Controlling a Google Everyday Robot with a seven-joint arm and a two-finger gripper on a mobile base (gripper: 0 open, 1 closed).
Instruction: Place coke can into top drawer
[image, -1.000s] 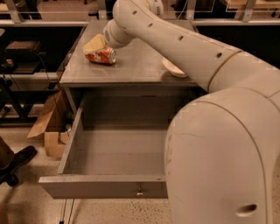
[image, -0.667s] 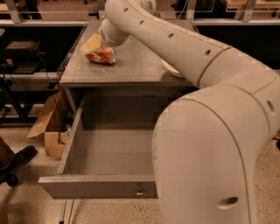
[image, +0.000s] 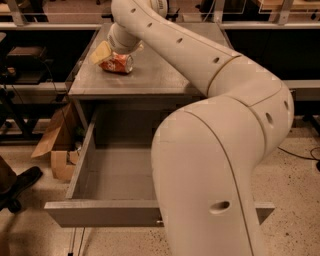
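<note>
Red coke can (image: 119, 64) lies on the counter (image: 150, 80) under the tool (image: 106, 53), seemingly touching; whether clamped, cannot tell

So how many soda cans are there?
1. The coke can lies on its side on the cabinet top, at the tool. The arm covers part of the top drawer, so more may be hidden.

Open cardboard box (image: 50, 147) on speckled floor (image: 300, 200), left of grey cabinet (image: 150, 77)
</note>
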